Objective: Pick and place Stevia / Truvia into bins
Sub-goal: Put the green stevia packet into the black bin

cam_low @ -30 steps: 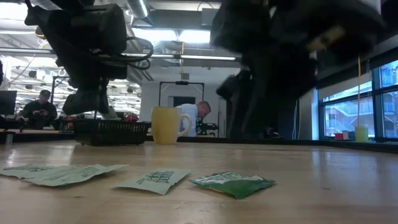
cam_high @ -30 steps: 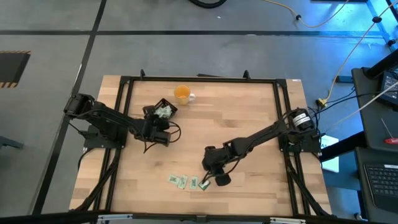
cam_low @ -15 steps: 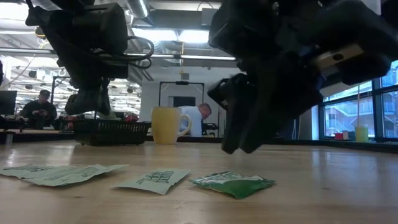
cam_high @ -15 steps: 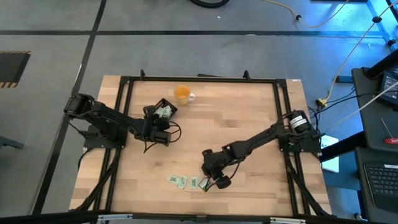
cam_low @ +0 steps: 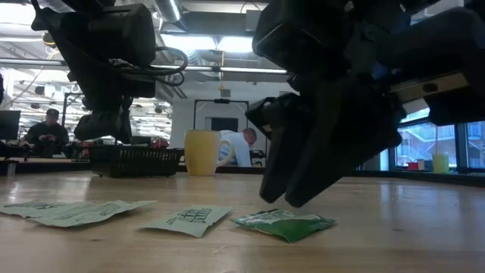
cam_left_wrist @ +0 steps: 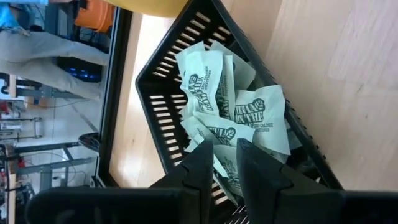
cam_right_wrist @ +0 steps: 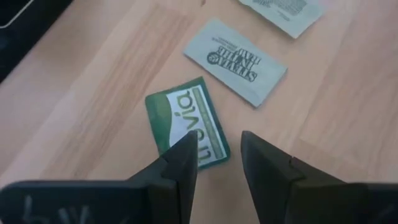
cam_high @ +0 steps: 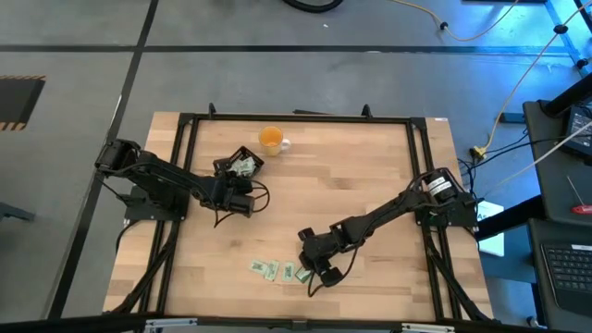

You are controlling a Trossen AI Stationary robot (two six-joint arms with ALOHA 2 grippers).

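Beside the orange cup, toward the left arm's side of the table, sits the black tray, and the left gripper hangs just next to it; from above only a pale patch shows inside the tray, while the left wrist view shows a heap of pale green sachets piled in the slatted tray, with that gripper's fingers set a narrow gap apart and nothing between them. Farther from the cup, at the table's near edge, loose sachets lie in a short row, and the right gripper is low over the end of that row. The high view shows the last packet beside the right gripper; the right wrist view shows it as a dark green Truvia sachet flat on the wood, just ahead of the parted, empty fingers, with a pale Stevia sachet beyond it. The low view shows the right gripper just above that green sachet
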